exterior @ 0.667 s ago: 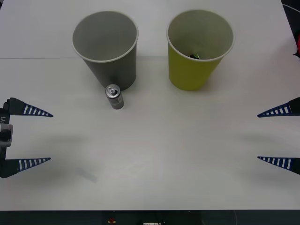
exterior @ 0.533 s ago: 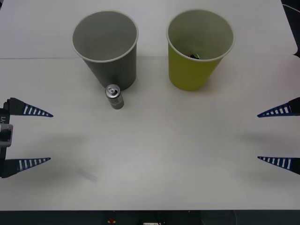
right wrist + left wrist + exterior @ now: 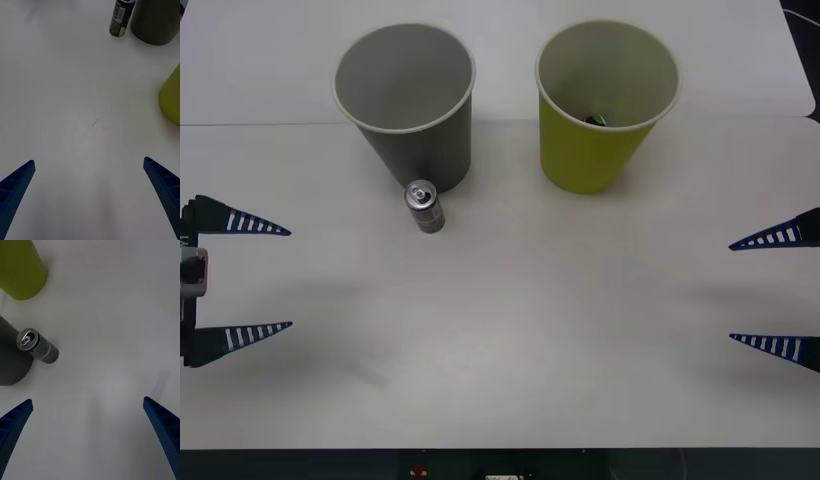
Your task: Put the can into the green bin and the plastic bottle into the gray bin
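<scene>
can (image 3: 120,18) upright, beside gray bin (image 3: 155,20)

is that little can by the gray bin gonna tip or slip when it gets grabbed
The can stands upright, narrow and tall for its base, so a sideways nudge would probably tip it and let it roll. Its smooth metal wall may slide in the fingers. It stands very near the gray bin, so a wide approach might bump that.

Matt white table (image 3: 580,330), smooth, one faint scuff, metal can (image 3: 423,207) with shiny silver top at 6 o'clock of matt gray bin (image 3: 406,105), perhaps paper, matt green bin (image 3: 605,105) alike, ribbed blue fingers (image 3: 258,224), likely plastic
</scene>
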Motion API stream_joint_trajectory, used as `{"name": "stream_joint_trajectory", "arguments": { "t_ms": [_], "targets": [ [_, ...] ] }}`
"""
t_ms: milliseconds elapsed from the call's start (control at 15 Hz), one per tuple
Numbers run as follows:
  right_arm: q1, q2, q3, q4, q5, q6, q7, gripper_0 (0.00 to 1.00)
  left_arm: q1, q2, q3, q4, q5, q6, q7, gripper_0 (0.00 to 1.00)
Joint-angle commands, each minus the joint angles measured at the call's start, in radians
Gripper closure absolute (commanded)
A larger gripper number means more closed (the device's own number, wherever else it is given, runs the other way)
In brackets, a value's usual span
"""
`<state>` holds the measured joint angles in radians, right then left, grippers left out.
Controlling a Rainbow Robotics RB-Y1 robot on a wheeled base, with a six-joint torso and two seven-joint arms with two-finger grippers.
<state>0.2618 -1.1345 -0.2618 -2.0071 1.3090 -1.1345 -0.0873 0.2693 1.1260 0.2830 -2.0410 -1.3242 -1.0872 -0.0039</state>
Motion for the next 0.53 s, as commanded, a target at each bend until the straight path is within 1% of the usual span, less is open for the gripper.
{"name": "stream_joint_trajectory", "arguments": {
  "t_ms": [67, 133, 267, 400, 533],
  "targets": [
    [0.000, 0.000, 0.000, 0.000, 0.000, 0.000, 0.000, 0.00, 0.019, 0.001, -0.016, -0.024, 0.002, 0.047, 0.131, 0.00],
    [0.000, 0.000, 0.000, 0.000, 0.000, 0.000, 0.000, 0.00, 0.042, 0.005, -0.018, -0.042, 0.003, 0.087, 0.177, 0.00],
    [0.000, 0.000, 0.000, 0.000, 0.000, 0.000, 0.000, 0.00, 0.120, 0.051, -0.070, -0.099, 0.036, 0.259, 0.289, 0.00],
    [0.000, 0.000, 0.000, 0.000, 0.000, 0.000, 0.000, 0.00, 0.202, 0.118, -0.134, -0.157, 0.083, 0.478, 0.351, 0.00],
    [0.000, 0.000, 0.000, 0.000, 0.000, 0.000, 0.000, 0.00, 0.243, 0.150, -0.182, -0.191, 0.102, 0.624, 0.403, 0.00]
  ]
}}
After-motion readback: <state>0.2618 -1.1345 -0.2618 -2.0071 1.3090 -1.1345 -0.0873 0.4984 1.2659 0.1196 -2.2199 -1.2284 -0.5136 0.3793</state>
